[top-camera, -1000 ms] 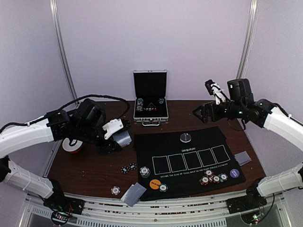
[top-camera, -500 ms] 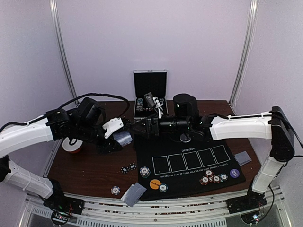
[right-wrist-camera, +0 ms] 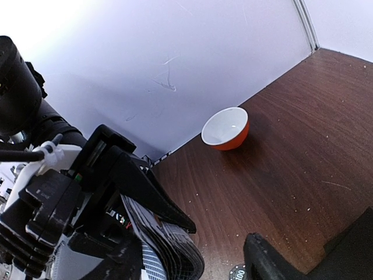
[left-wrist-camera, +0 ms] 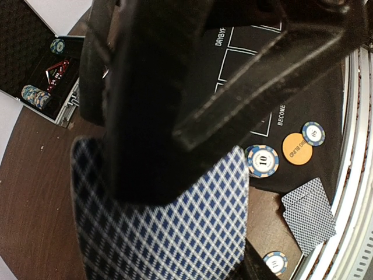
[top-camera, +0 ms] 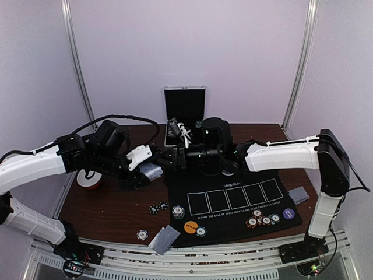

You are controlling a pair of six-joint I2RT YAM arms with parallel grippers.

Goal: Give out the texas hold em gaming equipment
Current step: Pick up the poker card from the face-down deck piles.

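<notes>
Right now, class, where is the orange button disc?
In the top view, the orange button disc lies at the black mat's near-left corner, just left of a small poker chip.

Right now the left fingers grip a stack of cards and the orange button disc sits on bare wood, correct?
No: the orange button disc lies on the black mat, not bare wood; the top view shows it. Left fingers do grip cards.

Mat (top-camera: 233,201): one.
Case (top-camera: 185,104): one stood behind the mat.
Bowl (top-camera: 87,182): one, left of the mat.
Cards (top-camera: 164,238): three stacks were off the mat.
Chips (top-camera: 178,211): six lay on the mat, three left of it.
Discs (top-camera: 190,227): two showed on the mat.
</notes>
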